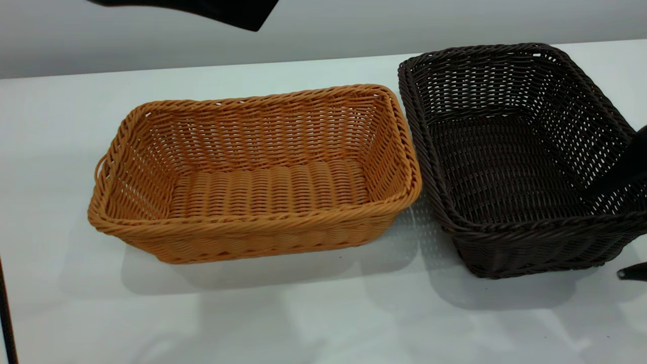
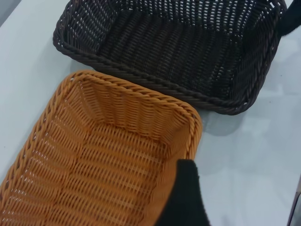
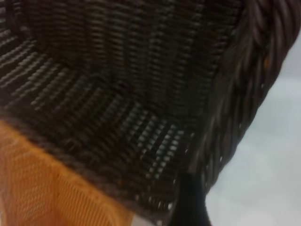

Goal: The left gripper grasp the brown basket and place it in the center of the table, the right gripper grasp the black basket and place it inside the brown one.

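Note:
The brown basket [image 1: 252, 177] stands upright on the white table [image 1: 313, 313], left of centre. The black basket [image 1: 515, 156] stands close beside it on the right, their rims almost touching. Both are empty. My left gripper [image 2: 240, 202] is open and empty, raised above the table by the brown basket's [image 2: 99, 155] end; one finger [image 2: 186, 197] shows over its corner. Its arm [image 1: 202, 10] shows at the top of the exterior view. My right gripper [image 1: 629, 222] is open and straddles the black basket's front wall, one finger [image 3: 188, 202] inside the black basket [image 3: 117, 84].
The table's far edge [image 1: 202, 68] runs behind the baskets against a grey wall. Bare tabletop lies in front of and to the left of the brown basket. A thin dark cord [image 1: 6, 313] hangs at the left edge.

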Motion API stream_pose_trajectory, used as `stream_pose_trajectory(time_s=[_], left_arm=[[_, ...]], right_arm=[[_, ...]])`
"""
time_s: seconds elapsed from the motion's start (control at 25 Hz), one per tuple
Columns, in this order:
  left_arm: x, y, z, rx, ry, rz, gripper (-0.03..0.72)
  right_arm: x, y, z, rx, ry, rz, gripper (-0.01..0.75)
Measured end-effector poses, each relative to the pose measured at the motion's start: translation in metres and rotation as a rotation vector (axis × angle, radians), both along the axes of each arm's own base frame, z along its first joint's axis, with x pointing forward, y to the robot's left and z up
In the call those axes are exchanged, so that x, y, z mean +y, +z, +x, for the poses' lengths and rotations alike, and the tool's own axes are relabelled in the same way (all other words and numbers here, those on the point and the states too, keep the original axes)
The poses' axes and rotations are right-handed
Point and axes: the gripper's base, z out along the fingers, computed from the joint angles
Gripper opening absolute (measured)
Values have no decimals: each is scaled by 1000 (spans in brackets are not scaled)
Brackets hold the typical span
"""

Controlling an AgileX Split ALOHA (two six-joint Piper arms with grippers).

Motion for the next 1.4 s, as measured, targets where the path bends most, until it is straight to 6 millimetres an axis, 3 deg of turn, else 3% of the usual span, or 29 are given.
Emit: stream_pose_trajectory(time_s=[0.4, 1.12, 1.28, 1.4], left_arm=[[0, 0, 0, 0, 0, 0, 532], [1, -3, -4, 40, -20, 29, 532], [2, -4, -5, 58, -28, 41, 532], [2, -5, -7, 73, -35, 51, 532]], right_arm=[[10, -9, 34, 26, 6, -42, 503], [18, -56, 67, 172, -20, -113, 491], [21, -67, 72, 208, -12, -117, 445], [21, -72, 71, 234, -34, -110, 335]])
